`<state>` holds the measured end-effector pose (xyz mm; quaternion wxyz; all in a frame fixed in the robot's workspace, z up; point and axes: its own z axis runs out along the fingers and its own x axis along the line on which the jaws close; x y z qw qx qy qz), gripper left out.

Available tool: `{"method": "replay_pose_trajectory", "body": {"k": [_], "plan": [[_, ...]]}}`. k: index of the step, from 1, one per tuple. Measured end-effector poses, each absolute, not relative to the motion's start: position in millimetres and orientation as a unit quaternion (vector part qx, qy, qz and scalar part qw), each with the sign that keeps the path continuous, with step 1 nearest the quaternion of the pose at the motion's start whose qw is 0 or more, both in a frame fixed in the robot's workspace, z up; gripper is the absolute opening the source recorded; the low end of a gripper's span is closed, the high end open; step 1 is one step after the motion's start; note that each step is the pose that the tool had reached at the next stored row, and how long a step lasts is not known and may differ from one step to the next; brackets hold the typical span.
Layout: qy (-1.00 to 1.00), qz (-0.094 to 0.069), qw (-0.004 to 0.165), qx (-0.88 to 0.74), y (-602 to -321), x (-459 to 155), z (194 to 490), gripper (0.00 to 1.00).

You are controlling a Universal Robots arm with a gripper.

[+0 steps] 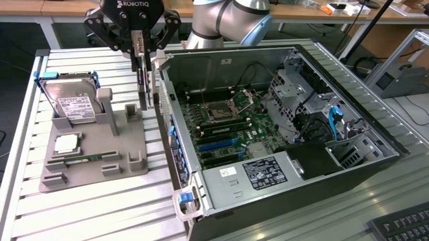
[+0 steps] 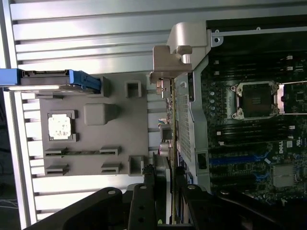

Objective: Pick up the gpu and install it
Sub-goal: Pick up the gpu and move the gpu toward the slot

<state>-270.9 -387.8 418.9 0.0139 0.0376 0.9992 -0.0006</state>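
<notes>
Gripping gpu (image 1: pixel 142 86) by its top edge in gripper (image 1: pixel 138 49); hanging edge-on above gap between grey tray (image 1: pixel 87 175) and open case (image 1: pixel 221 63) wall. Likely to snag bracket on case rim, or slip and tilt in so narrow a pinch.

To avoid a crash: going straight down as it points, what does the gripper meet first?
Probably the slatted table top under the graphics card the gripper holds; the computer case stands close beside.
</notes>
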Motion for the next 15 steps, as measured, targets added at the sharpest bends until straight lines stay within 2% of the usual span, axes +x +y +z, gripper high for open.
{"method": "replay_pose_trajectory", "body": {"k": [15], "plan": [[0.999, -0.001, 0.014, 0.038, -388.0, -262.8, 417.3, 0.27]]}}
